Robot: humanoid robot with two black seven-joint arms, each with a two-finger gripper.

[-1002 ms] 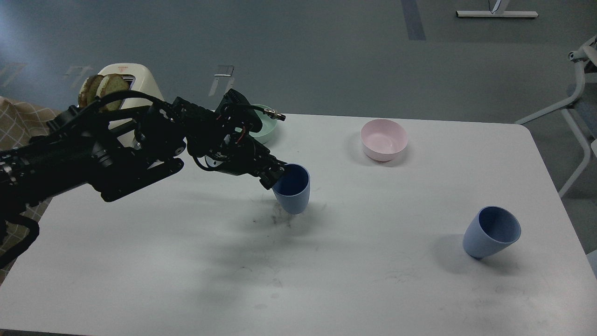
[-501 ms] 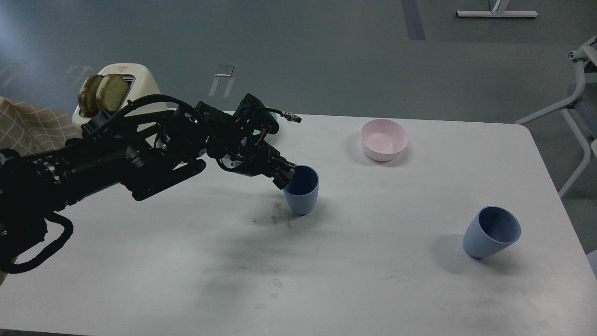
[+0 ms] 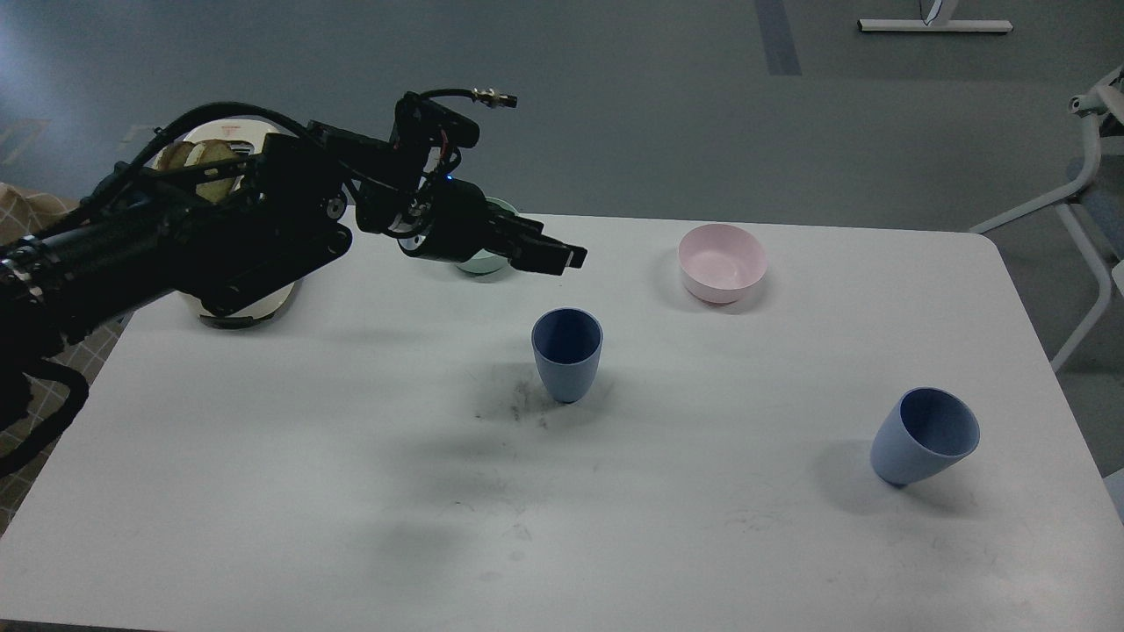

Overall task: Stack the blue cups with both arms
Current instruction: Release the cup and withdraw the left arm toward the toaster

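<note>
One blue cup [image 3: 566, 353] stands upright near the middle of the white table [image 3: 263, 491], free of any grip. The second blue cup [image 3: 924, 436] stands upright at the right. My left gripper [image 3: 562, 255] hangs in the air above and slightly left of the middle cup, fingers pointing right, open and empty. My left arm reaches in from the left edge. My right arm is out of view.
A pink bowl [image 3: 722, 262] stands at the back right of centre. A mint-green bowl [image 3: 481, 262] is mostly hidden behind my left gripper. A cream toaster [image 3: 237, 303] with bread stands at the back left, behind my arm. Dark scuff marks lie left of the middle cup.
My left gripper has let go of the cup's rim and risen up and back. The cup still stands upright on the table. The right cup has not moved.
</note>
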